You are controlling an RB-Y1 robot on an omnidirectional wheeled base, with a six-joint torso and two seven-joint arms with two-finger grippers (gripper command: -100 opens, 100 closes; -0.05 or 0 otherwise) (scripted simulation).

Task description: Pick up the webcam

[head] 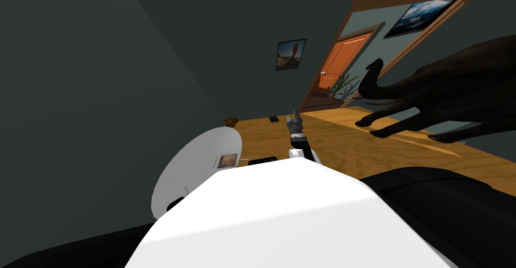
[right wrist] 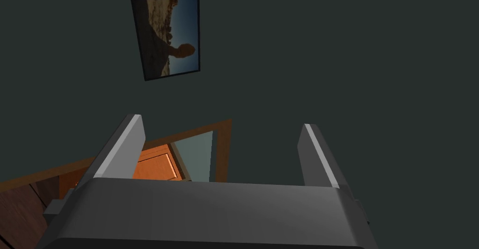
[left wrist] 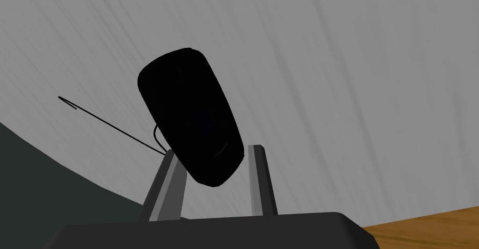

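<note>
L gripper is narrowed onto the low tip of the black webcam by the grey table, R gripper wide open: shallow pinch could slip, or cable could snag.

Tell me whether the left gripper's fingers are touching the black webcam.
Touching. The left wrist view shows the webcam with its lower end between the fingers of the left gripper, against the left one, with a gap to the right one.
</note>
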